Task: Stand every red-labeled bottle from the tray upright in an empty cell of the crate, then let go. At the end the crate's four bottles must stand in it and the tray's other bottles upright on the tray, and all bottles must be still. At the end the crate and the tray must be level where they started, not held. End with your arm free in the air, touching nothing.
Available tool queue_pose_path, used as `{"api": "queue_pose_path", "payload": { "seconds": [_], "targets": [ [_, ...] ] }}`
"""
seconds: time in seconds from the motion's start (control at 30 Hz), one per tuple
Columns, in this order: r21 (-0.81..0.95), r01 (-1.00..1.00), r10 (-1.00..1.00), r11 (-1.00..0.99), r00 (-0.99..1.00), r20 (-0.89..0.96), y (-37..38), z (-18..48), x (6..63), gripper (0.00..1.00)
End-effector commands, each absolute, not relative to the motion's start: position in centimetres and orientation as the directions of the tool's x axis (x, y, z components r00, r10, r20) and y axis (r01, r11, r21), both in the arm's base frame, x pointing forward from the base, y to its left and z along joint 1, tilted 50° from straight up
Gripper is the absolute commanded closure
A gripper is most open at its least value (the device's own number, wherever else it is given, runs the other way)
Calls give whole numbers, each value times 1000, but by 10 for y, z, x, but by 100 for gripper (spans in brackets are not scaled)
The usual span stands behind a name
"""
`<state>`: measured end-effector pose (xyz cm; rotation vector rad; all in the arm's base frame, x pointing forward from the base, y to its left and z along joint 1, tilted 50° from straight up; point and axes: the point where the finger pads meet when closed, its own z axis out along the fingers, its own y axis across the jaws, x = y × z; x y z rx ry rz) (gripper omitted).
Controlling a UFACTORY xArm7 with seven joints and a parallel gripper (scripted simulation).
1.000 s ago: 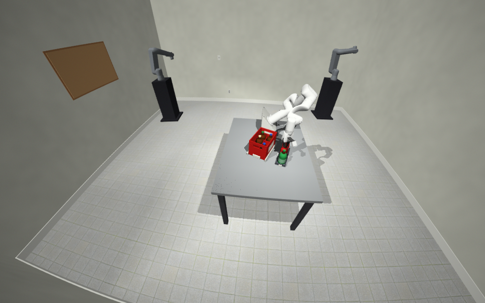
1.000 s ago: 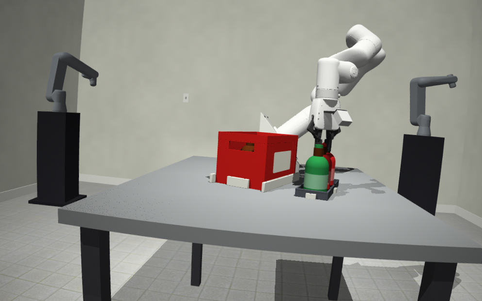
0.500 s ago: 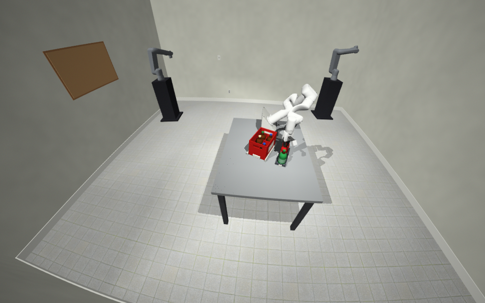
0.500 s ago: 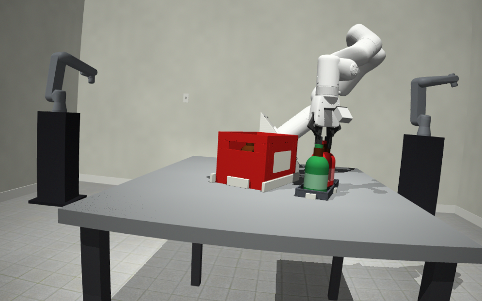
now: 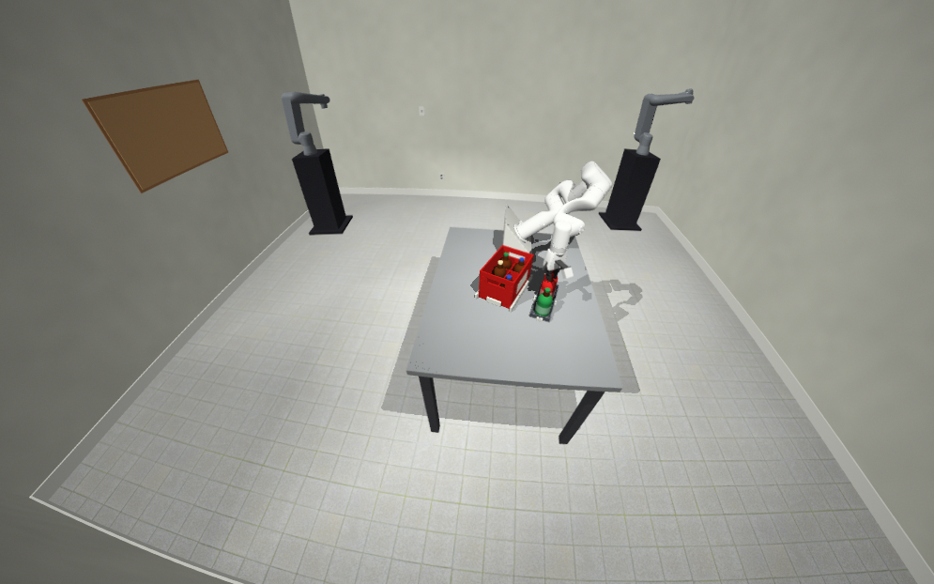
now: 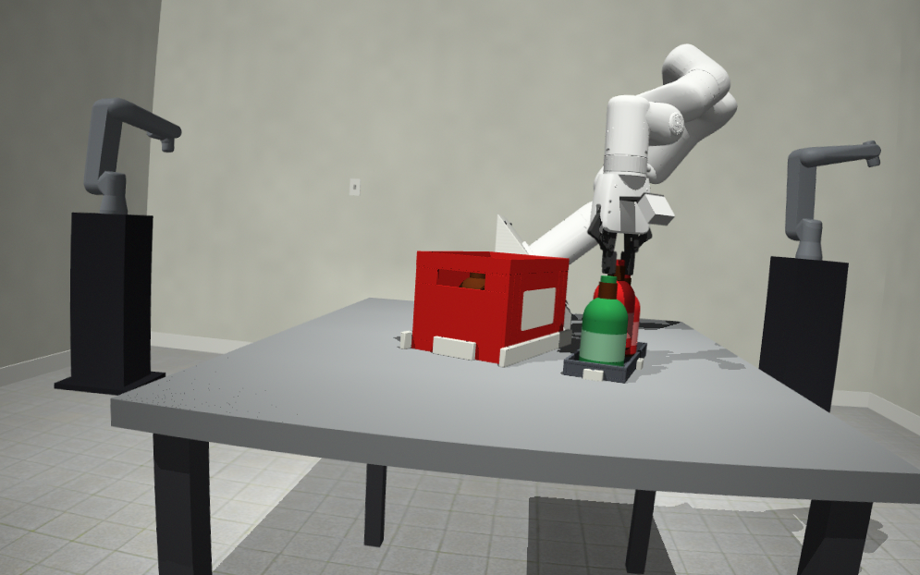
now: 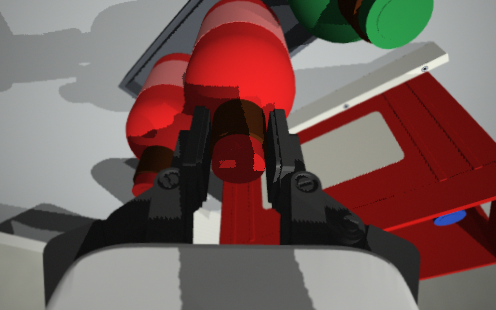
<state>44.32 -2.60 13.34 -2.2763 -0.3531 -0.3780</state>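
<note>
Gripping red bottle (image 7: pixel 243 70) beside crate (image 7: pixel 423 150), claw (image 7: pixel 237 145).

On the tabletop (image 6: pixel 391 399) the crate (image 6: pixel 481 307) stands toward the far side, with the tray (image 6: pixel 602 369) just beside it on the right, seen from the exterior view. Three bottles line up along the tray, near to far. The nearest bottle (image 6: pixel 602 324) stands upright on the tray's near end. The middle bottle (image 7: pixel 245 75) is behind it, its neck between the jaws of the gripper (image 7: pixel 238 150), which comes down from above. The farthest bottle (image 7: pixel 155 110) sits just beside the middle one. Bottles (image 5: pixel 508 265) stand inside the crate's cells. Two pedestals (image 6: pixel 109 299) flank the tabletop, left and right.
</note>
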Motion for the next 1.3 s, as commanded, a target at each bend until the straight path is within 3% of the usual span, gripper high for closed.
{"api": "queue_pose_path", "payload": {
  "seconds": [0.0,1.27],
  "targets": [
    [-661,365,130,-655,917,378,-31,137,444,100],
    [-661,365,130,-655,917,378,-39,144,443,100]
  ]
}}
